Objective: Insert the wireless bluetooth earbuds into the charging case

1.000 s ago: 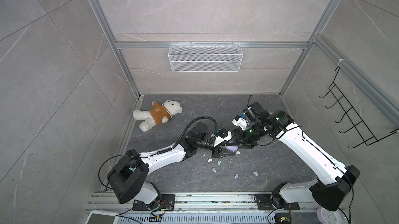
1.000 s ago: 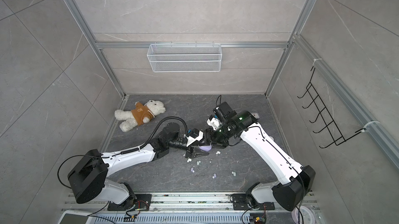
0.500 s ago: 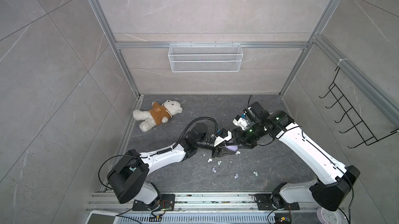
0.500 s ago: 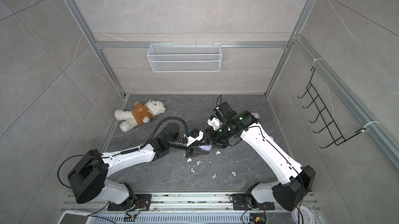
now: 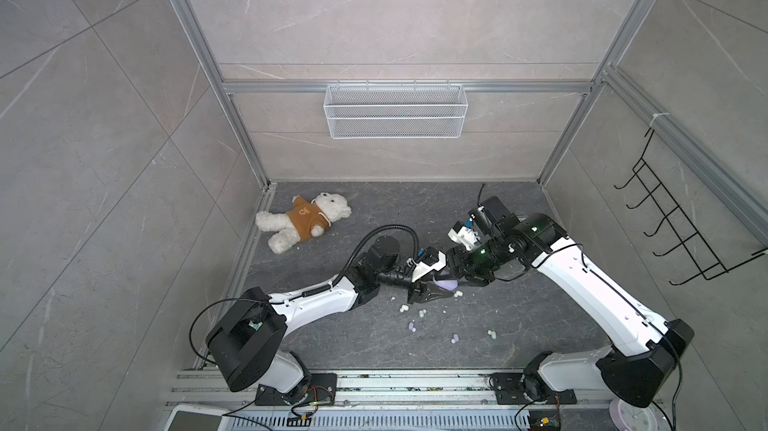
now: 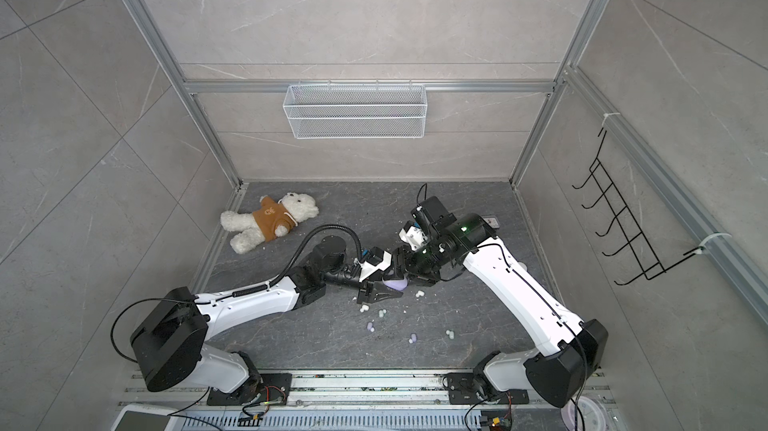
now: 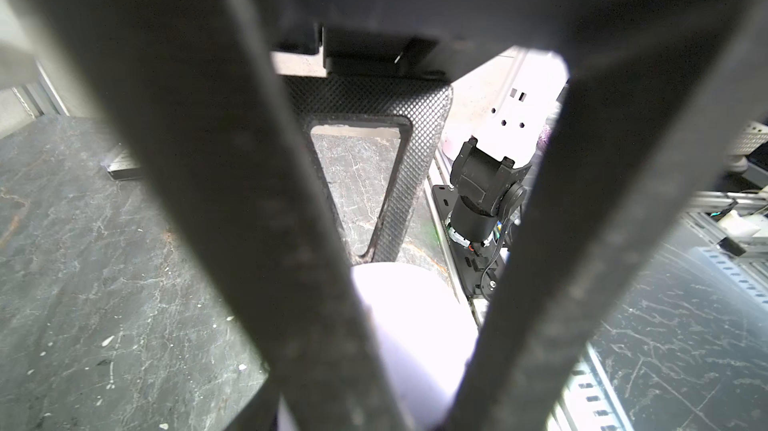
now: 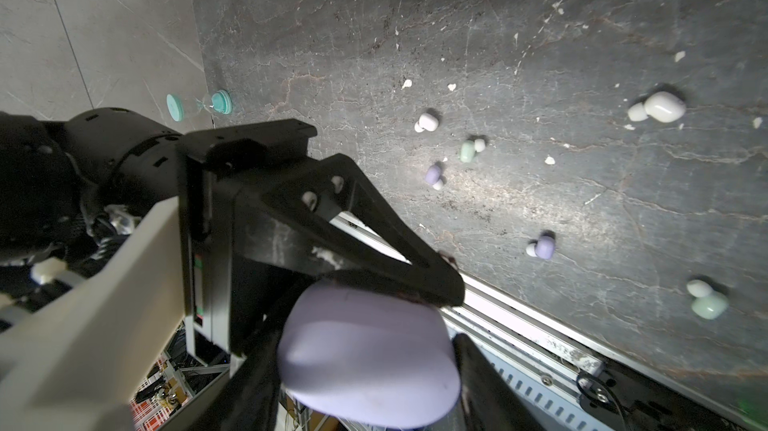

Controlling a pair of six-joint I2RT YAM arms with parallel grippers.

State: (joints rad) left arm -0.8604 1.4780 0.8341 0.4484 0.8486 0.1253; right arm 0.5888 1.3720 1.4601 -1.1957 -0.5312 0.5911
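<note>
Grey-tiled cell, dark stone bench (image 5: pixel 415 217). Well off to the outer side of the left gripper (image 5: pixel 446 289) lies a teddy bear (image 5: pixel 303 223), playing no part.

The left gripper has its fingers (image 7: pixel 249 221) apart, with the lilac charging case (image 8: pixel 365 350) held between them. Judged to be working at the lid, since the case looks closed. The right gripper (image 6: pixel 409 277) is clamped across the case from the opposite side. It appears to hold the case off the bench, presumably to steady it.

Six earbuds (image 8: pixel 542 247) lie loose on the bench below both grippers, toward the arm bases, all outside the case.

Unclear:
- The left wrist view cuts off the left fingertips, so how firmly they hold the case cannot be told.
- The right gripper's fingers (image 8: pixel 478 370) are blurred dark shapes beside the case.
- Both top views show only a sliver of the case.
</note>
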